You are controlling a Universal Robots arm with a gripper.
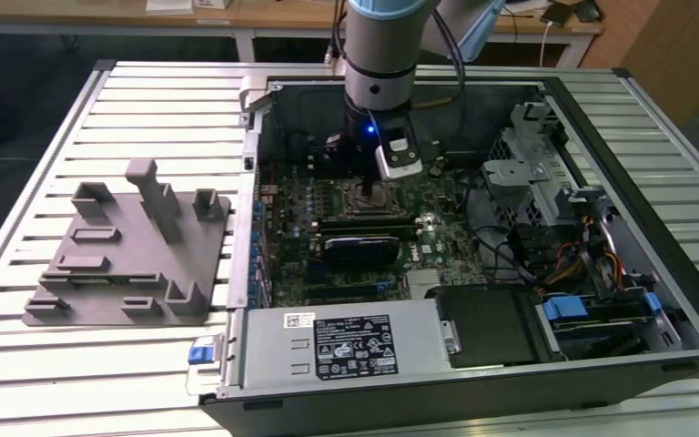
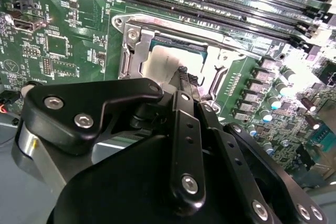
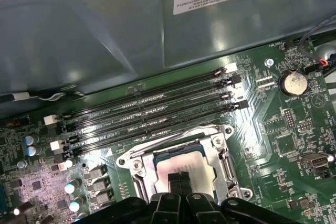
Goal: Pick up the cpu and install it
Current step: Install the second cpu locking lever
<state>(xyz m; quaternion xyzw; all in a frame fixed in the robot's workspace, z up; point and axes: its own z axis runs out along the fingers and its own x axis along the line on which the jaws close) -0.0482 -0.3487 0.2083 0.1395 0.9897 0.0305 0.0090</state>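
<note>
1. The gripper (image 1: 368, 187) hangs straight down inside the open computer case (image 1: 641, 164), right over the CPU socket (image 1: 366, 202) on the motherboard (image 1: 325, 273).
2. In both wrist views the cpu (image 3: 181, 163) lies inside the socket's metal frame (image 2: 131, 51), its pale silver top showing, and the fingertips (image 2: 182, 72) stand pressed together on or just above that top. From where I stand I cannot tell whether they touch it.
3. The fingers look drawn together with nothing between them, so the chip seems to rest in the socket, not in the claw.
4. My worry: if the chip sits slightly askew in the frame, any downward push from the tips could bend contacts beneath it.
5. A sideways drift of the arm could drag the chip across the socket or knock the frame edge.
6. The memory slots (image 3: 152, 111) run just beside the socket, and the black heatsink block (image 1: 362, 246) sits just beyond them on the same side; a tilted withdrawal could clip either.
7. The grey tray (image 1: 125, 264) lies well apart from the socket, outside the case.
</note>
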